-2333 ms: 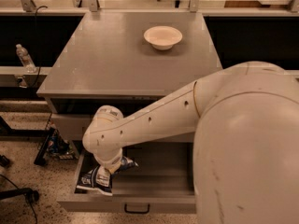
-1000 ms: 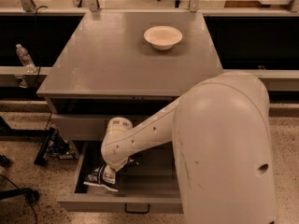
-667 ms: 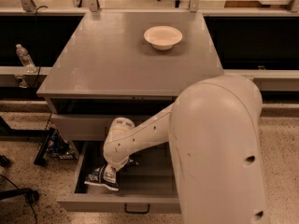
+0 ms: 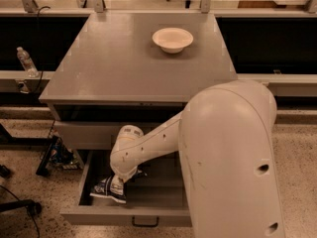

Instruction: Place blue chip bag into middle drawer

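The middle drawer [image 4: 124,216] stands pulled open below the tabletop, with a small black handle [image 4: 145,223] on its front. The blue chip bag [image 4: 106,189] lies inside it at the front left, dark blue and crinkled with a white panel. My gripper [image 4: 118,181] is down inside the drawer, right at the bag's upper right edge, and the white wrist [image 4: 128,150] hides most of it. The arm reaches in from the right.
A white bowl [image 4: 172,38] sits at the back of the grey tabletop [image 4: 124,63]. The upper drawer front [image 4: 84,133] is slightly out above the open drawer. A water bottle [image 4: 26,61] stands on a ledge at left. Cables and gear lie on the floor at left.
The arm has come down and forward, bringing the bag from above the drawer's left rim onto its floor. Over the last second it has barely moved.
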Available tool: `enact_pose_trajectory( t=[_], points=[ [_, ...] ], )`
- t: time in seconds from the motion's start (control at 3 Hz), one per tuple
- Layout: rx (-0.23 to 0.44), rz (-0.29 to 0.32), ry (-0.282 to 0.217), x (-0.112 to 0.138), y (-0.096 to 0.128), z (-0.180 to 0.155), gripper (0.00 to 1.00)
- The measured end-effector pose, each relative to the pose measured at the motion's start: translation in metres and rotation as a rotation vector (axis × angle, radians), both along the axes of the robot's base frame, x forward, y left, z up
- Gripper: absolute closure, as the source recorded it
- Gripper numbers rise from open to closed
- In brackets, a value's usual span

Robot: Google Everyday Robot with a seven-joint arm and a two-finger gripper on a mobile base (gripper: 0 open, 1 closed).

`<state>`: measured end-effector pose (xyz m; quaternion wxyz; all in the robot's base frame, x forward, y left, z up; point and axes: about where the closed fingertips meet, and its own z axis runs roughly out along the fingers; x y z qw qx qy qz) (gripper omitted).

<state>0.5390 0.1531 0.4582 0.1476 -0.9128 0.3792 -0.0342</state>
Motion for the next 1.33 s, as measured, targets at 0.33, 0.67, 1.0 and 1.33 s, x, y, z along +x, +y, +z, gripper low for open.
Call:
enact_pose_trajectory(
  t=[0.33,0.67,1.0,1.33],
  points=[
    [-0.001,0.001,0.002,-0.001,0.0,-0.001,0.42],
    [-0.002,0.001,0.004,-0.002,-0.001,-0.003,0.1],
    [-0.003,0.002,0.004,-0.002,-0.001,-0.003,0.0],
    [0.027,-0.031,-0.045,-0.011,-0.025,0.025,0.0]
  ],
)
